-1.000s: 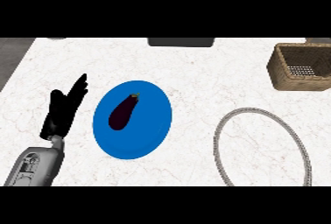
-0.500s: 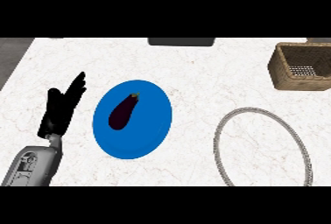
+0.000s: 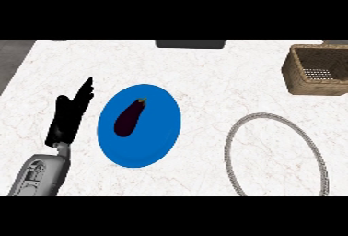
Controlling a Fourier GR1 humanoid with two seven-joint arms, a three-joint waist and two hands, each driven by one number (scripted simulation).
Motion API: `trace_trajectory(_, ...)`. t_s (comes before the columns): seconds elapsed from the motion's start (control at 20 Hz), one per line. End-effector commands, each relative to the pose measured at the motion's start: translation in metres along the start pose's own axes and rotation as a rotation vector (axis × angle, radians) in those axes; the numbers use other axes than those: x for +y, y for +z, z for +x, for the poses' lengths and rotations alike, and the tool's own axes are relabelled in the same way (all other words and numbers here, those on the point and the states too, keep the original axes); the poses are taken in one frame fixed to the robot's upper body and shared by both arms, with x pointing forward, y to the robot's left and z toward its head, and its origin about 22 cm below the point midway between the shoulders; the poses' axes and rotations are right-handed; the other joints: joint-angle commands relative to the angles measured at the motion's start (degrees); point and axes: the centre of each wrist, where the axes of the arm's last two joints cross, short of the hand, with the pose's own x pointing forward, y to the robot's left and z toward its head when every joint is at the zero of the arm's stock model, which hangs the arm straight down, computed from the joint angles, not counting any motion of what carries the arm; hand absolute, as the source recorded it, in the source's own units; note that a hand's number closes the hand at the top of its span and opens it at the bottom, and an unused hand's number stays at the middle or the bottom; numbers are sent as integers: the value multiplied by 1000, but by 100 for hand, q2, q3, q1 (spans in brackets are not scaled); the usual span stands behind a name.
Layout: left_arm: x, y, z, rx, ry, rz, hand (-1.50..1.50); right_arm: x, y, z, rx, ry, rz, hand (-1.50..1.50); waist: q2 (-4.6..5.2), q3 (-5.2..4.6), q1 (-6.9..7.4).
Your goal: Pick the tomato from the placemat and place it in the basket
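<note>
nothing's moved for you yet: eggplant (image 3: 130,118), not a tomato, on blue placemat (image 3: 158,138); basket (image 3: 319,69) far; left robot hand (image 3: 70,116) fingers straight, holding nothing.

Single cam, head view: high above the bench (image 3: 204,64), pitched steeply down onto its white marbled top, facing away from the robot. Near edge is cut off at the bottom, far edge is cut off at the top. Left forearm (image 3: 41,173) enters from the lower-left corner. Basket (image 3: 318,71) clipped at the right. No second view, no overlap.
</note>
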Motion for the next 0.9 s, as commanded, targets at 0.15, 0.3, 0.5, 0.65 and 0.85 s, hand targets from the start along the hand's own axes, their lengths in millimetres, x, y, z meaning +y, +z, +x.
trace_trajectory(0.15,9,3,-7,11,8,3,0,48,-17,-42,-56,-28,61,150,-4,3,20)
trace_trajectory(0.3,7,-2,1,-11,11,-6,0,36,-22,-69,-58,-40,73,150,11,3,44)
trace_trajectory(0.5,1,-3,6,-8,-5,-23,0,57,-25,-80,-50,11,91,150,28,6,96)
trace_trajectory(0.65,-2,-7,10,-13,-7,-22,0,79,-27,-85,-37,-29,115,150,65,9,142)
trace_trajectory(0.85,-1,-8,3,-14,-18,-2,0,95,-28,-92,68,-200,187,150,45,8,71)
